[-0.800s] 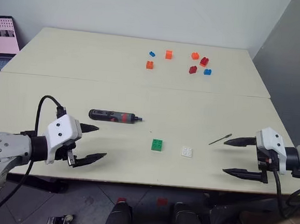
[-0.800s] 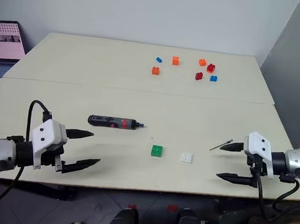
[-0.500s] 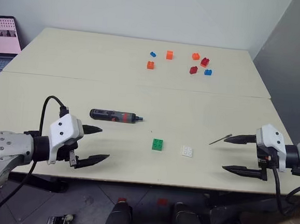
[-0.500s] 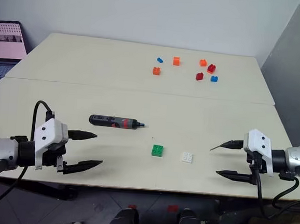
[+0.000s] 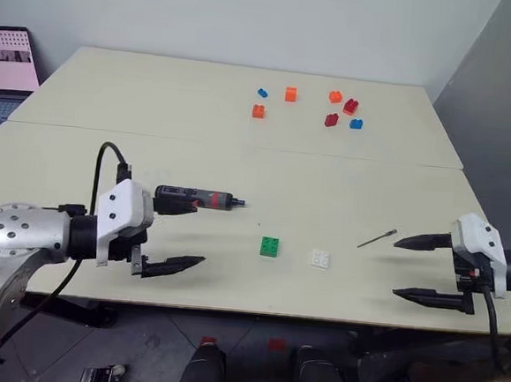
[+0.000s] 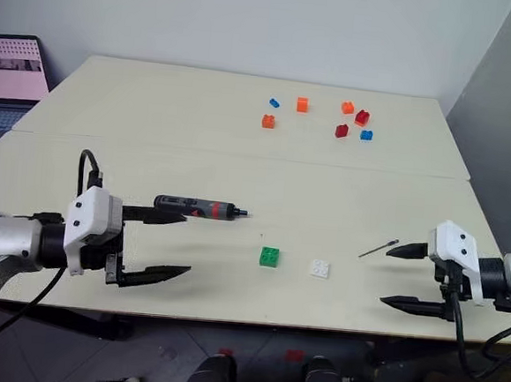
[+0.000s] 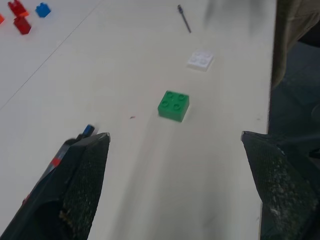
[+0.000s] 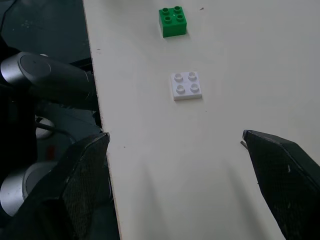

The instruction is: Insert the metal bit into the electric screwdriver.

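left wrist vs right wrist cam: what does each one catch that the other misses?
Left wrist view alone: the whole of the metal bit lying far across the table, the electric screwdriver tucked beside one of the left gripper fingers, and red and blue bricks in the distance.

Right wrist view alone: the right gripper straddling the table's front edge, with a grey robot part and floor beyond it.

Both: the green brick and white brick on the beige tabletop, and wide-open fingers holding nothing.

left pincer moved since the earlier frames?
Yes. The left pincer has moved rightward, toward the green brick; its far finger now overlaps the electric screwdriver.
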Controlling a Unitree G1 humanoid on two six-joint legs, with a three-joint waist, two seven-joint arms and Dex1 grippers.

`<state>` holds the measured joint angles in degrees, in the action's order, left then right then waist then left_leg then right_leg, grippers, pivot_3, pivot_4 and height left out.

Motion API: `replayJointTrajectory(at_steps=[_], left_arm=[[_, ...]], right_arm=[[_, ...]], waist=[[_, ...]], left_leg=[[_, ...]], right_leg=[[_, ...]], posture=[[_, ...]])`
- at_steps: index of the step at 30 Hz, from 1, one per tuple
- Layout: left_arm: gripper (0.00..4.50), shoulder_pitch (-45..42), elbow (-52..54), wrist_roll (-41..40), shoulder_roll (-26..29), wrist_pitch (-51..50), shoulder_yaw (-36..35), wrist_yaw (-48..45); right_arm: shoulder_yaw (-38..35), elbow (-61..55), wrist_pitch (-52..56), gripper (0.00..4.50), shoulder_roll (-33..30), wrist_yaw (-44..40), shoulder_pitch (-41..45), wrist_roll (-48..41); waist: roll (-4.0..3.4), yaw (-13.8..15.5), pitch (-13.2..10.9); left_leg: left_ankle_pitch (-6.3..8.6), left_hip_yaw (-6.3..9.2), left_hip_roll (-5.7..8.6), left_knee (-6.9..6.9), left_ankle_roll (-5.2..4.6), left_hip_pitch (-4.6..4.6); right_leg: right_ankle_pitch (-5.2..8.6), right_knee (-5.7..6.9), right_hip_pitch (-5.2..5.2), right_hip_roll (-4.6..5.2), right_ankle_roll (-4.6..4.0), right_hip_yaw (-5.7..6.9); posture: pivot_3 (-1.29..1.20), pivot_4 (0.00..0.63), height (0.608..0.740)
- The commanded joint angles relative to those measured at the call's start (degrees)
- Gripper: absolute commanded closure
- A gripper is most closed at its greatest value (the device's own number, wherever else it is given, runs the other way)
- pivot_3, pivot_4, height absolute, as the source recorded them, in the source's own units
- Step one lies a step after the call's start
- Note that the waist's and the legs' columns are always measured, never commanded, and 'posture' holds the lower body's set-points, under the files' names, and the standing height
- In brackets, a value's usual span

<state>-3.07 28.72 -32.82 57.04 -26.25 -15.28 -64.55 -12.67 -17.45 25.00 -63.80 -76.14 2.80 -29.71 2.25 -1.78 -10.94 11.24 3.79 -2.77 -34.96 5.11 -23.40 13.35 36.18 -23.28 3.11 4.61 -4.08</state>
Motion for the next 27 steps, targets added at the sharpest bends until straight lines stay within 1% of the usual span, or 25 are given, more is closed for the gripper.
replayJointTrajectory(at_steps=[1, 4, 7, 13, 16, 19, 23, 27], left_arm=[[0.14, -1.54, 0.89, -1.54, 0.95, -0.09, 1.15, -2.03], [0.14, -1.68, 1.06, -0.07, 2.77, 0.69, 3.02, -4.32], [0.14, -2.48, 0.86, 1.58, 3.78, 1.78, 5.23, -5.4], [0.14, -4.36, 3.01, 1.89, 3.36, 1.41, 8.78, -5.63], [0.14, -4.18, 3.62, 2.19, 3.1, 1.94, 9.63, -5.78], [0.14, -4.02, 3.66, 3.22, 2.66, 2.9, 11.01, -5.94], [0.14, -4.55, 3.65, 4.29, 1.68, 3.93, 12.88, -5.66], [0.14, -5.44, 2.87, 5.51, 0.48, 4.87, 14.28, -5.27]], right_arm=[[-3.19, -2.87, 0.68, 0.0, -0.58, 0.61, -1.03, -1.22], [-3.27, -3.92, 0.57, 0.0, -0.53, 1.79, -1.81, -0.2], [-1.11, -4.87, 1.17, 0.0, 0.09, 3.75, -0.63, 0.45], [11.3, -7.65, 6.61, 0.0, 4.72, 11.4, 7.5, 4.74], [17.99, -5.21, 7.09, 0.0, 8.26, 13.29, 11.41, 8.37], [23.64, -0.33, 5.67, 0.0, 12.29, 14.0, 15.37, 12.46], [27.67, 5.16, 5.08, 0.0, 16.58, 14.14, 18.25, 15.13], [29.8, 10.07, 3.41, 0.0, 20.28, 14.98, 19.62, 17.45]], waist=[[0.0, -0.03, 0.0], [0.0, -0.08, 0.0], [0.0, -0.06, 0.0], [0.0, -0.17, 0.0], [0.01, -0.19, 0.0], [0.0, -0.15, 0.0], [0.0, -0.04, 0.0], [0.0, -0.06, 0.0]], left_leg=[[0.0, 0.0, 0.0, 0.0, 0.0, 0.0], [0.0, 0.0, 0.0, 0.0, 0.0, 0.0], [0.0, 0.0, 0.0, -0.01, 0.0, 0.0], [-0.02, 0.0, 0.0, -0.05, -0.01, 0.04], [-0.01, 0.0, 0.0, -0.04, -0.01, 0.02], [-0.01, 0.0, -0.01, -0.03, -0.01, 0.0], [-0.02, 0.01, 0.0, -0.04, -0.01, -0.01], [-0.02, 0.02, 0.0, -0.05, -0.02, 0.0]], right_leg=[[0.0, 0.0, 0.0, 0.0, 0.0, 0.0], [0.0, 0.01, -0.01, -0.01, 0.0, 0.0], [0.0, 0.02, 0.0, 0.0, 0.0, -0.01], [-0.01, 0.08, 0.0, -0.01, 0.01, -0.02], [-0.01, 0.08, -0.02, -0.01, 0.01, -0.02], [0.0, 0.09, -0.04, -0.03, 0.01, -0.02], [-0.01, 0.11, -0.04, -0.03, 0.01, -0.01], [-0.01, 0.15, -0.03, -0.03, 0.01, -0.01]], posture=[[0.0, 0.15, 0.74], [0.0, 0.15, 0.74], [0.0, 0.15, 0.74], [0.0, 0.15, 0.74], [0.0, 0.15, 0.74], [0.0, 0.15, 0.74], [0.0, 0.15, 0.74], [0.0, 0.15, 0.74]])
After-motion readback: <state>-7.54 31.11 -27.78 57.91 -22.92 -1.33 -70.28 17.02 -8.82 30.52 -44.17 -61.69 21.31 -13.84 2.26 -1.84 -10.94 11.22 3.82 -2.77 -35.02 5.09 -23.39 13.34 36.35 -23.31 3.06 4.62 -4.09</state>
